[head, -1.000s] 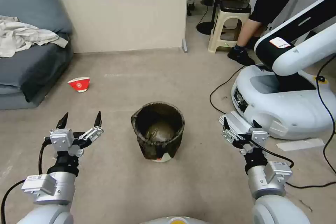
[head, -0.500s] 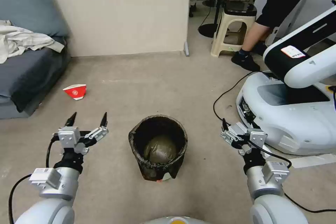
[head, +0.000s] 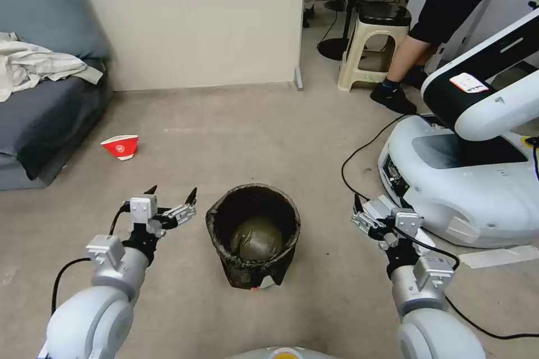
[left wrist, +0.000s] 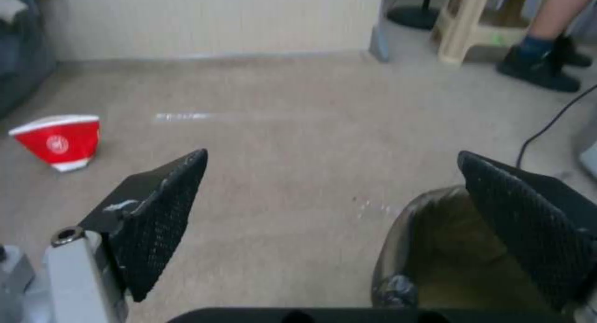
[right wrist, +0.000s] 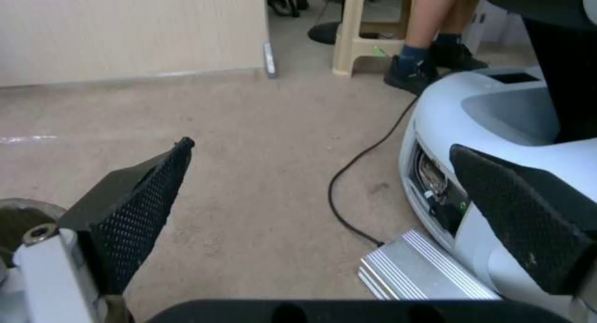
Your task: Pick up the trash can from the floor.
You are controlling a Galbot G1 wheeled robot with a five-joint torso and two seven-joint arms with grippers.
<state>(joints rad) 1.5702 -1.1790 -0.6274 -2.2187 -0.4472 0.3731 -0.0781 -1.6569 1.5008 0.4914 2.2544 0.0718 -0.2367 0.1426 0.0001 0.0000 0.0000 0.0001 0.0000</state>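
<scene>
The trash can (head: pixel 252 235) stands upright on the beige floor (head: pixel 252 134) straight ahead of me, a dark bag folded over its rim and a little white showing at its base. My left gripper (head: pixel 172 193) hovers open just left of the can's rim, a small gap away. In the left wrist view, the trash can (left wrist: pixel 435 257) sits by one finger of the open left gripper (left wrist: pixel 336 197). My right gripper (head: pixel 376 207) hangs open to the can's right, farther off. In the right wrist view, the right gripper (right wrist: pixel 323 192) holds nothing and the can's rim (right wrist: pixel 12 216) shows at the edge.
A red-and-white paper bowl (head: pixel 119 146) lies on the floor at the left, near a grey sofa (head: pixel 39 106). Another robot's white base (head: pixel 466 179) and a black cable (head: pixel 359 151) crowd the right. A silver box (right wrist: pixel 423 271) lies by the right gripper. A stool (head: pixel 379 45) stands behind.
My left gripper has swung right, from well left of the trash can to close beside its rim. The head camera shifted early on. The right gripper has barely moved.
</scene>
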